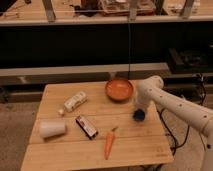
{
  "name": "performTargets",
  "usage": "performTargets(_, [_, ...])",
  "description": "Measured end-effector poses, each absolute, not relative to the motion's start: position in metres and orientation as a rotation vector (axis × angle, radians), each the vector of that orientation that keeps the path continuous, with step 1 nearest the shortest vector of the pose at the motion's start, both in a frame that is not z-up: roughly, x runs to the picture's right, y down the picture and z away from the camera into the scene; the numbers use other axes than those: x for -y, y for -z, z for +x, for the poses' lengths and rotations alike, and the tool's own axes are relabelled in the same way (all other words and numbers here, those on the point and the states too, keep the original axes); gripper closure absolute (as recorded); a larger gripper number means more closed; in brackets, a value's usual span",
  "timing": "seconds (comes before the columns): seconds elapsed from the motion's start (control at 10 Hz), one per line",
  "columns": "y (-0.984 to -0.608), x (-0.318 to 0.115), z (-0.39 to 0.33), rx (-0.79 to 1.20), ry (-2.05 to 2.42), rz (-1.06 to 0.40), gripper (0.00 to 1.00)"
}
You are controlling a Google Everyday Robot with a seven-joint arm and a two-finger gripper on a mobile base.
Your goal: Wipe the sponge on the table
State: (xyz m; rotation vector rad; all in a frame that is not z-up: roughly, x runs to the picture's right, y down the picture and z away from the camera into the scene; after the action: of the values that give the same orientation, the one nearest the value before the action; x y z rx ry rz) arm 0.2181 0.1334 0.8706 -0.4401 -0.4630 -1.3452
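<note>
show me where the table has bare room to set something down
Bare: front-left strip of the table, below the white cup and candy bar; front-right corner between carrot and edge. Crowded: right side, where the pincer is at the sponge beside the orange bowl.

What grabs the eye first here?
The white arm reaching in from the right, with its hand down at the dark-blue sponge on the right side of the table. Next comes the orange bowl at the table's far edge, just beyond the sponge. Then the carrot lying near the front edge.
</note>
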Motion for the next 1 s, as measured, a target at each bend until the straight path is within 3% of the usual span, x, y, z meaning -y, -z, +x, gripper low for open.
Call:
performTargets(0.5, [-0.826,-0.186,0.227,0.457,1.308,-0.464,1.00])
performTargets(1.0, [-0.794,-0.230,0.163,0.533,1.368,-0.440,1.00])
